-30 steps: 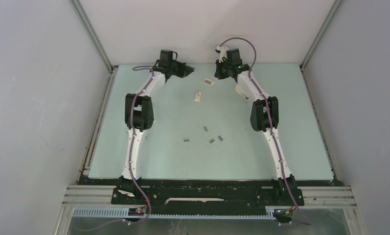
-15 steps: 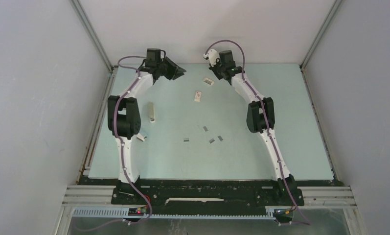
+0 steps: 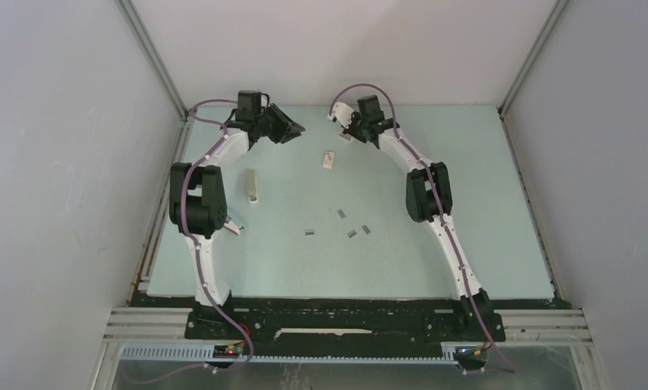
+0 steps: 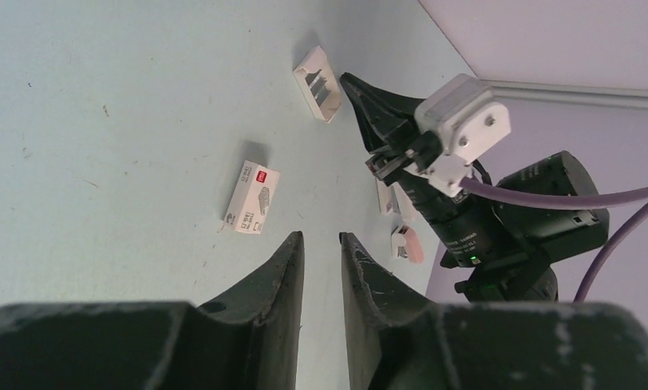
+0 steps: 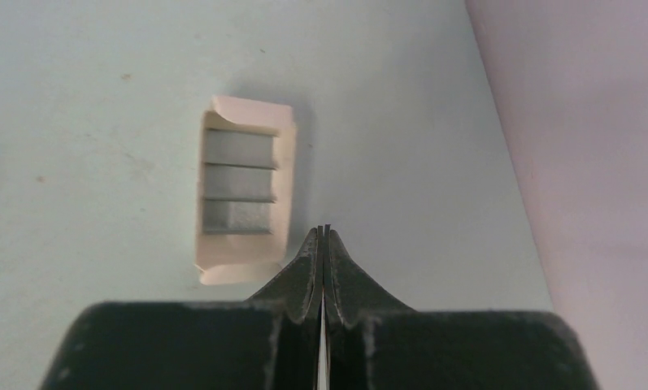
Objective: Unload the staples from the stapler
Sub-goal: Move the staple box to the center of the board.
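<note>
Top external view: above the pale green tabletop (image 3: 467,244) we see the left tool (image 3: 302,127) slightly parted and empty, and the right tool (image 5: 326,231) pinched closed. Four staples (image 3: 352,234) lie scattered mid-tabletop, well apart from both.

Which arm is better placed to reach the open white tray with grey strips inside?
Right: the right gripper, shut, is just beside the tray; the left gripper, slightly open, is farther away.

The surface (image 3: 483,244) lay open around the staples (image 3: 352,233) near its middle. Farther back, a small white box (image 3: 328,160) and an open staple tray (image 5: 235,270) cluttered the strip before the back wall (image 3: 337,49).
</note>
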